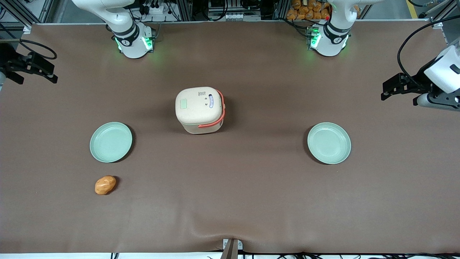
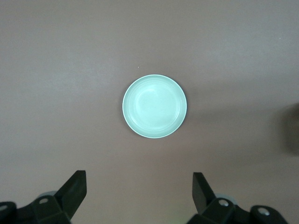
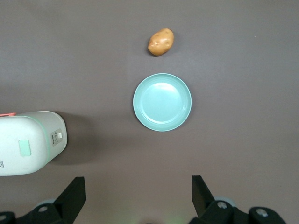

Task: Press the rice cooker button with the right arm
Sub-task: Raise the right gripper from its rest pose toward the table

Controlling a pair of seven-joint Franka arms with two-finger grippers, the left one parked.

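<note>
Here the gripper (image 3: 136, 196) hangs released, fingers (image 3: 74, 193) wide apart, above bare table (image 1: 230, 201) at the working arm's end. Below it lies a green plate (image 3: 162, 101), a potato (image 3: 160, 42) near that plate. The cooker (image 1: 200, 109) stands mid-table, at two o'clock from that plate in the front view.
</note>
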